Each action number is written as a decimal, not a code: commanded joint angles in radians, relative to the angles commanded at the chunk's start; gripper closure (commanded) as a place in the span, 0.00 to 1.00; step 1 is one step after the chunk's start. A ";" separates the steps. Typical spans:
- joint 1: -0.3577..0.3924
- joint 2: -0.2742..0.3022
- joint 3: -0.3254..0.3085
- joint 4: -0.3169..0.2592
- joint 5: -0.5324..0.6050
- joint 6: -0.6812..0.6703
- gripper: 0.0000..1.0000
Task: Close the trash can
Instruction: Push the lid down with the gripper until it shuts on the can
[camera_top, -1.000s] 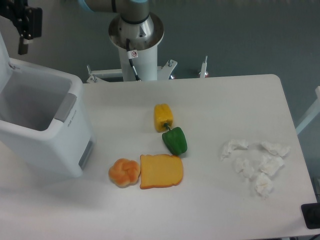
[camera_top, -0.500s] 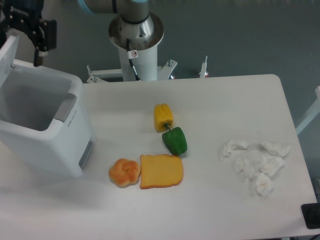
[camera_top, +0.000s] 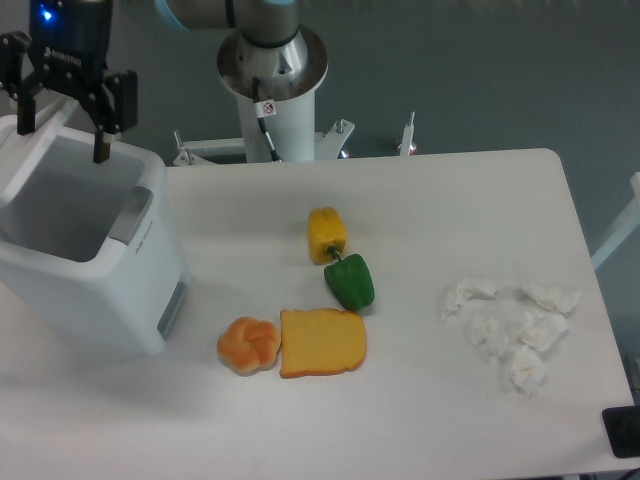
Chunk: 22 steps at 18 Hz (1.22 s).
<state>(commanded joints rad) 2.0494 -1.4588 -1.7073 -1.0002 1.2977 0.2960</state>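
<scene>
The trash can (camera_top: 100, 290) is a large white bin at the table's left, open, with its grey-white inside showing. Its white lid (camera_top: 22, 165) stands raised at the back left and tilts over the opening. A grey latch (camera_top: 133, 215) sits on the rim and a grey vent (camera_top: 172, 305) on the front wall. My gripper (camera_top: 60, 143) hangs above the bin's back edge. It is open, with one dark finger (camera_top: 100, 135) to the right of the lid's top and the other to the left. I cannot tell whether it touches the lid.
A yellow pepper (camera_top: 326, 234), a green pepper (camera_top: 350, 281), a bread slice (camera_top: 322, 342) and an orange bun (camera_top: 248, 345) lie mid-table. Crumpled tissues (camera_top: 510, 325) lie at the right. The arm's base (camera_top: 272, 75) stands behind the table.
My gripper has moved right and down, over the bin's back edge. The lid has tipped from nearly upright to leaning toward the opening.
</scene>
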 joint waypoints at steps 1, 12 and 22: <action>0.000 -0.003 -0.002 0.000 0.000 0.000 0.00; 0.023 -0.061 0.000 0.011 0.035 0.003 0.00; 0.026 -0.095 0.000 0.035 0.055 0.005 0.00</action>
<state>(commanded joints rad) 2.0755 -1.5539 -1.7073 -0.9649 1.3530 0.3007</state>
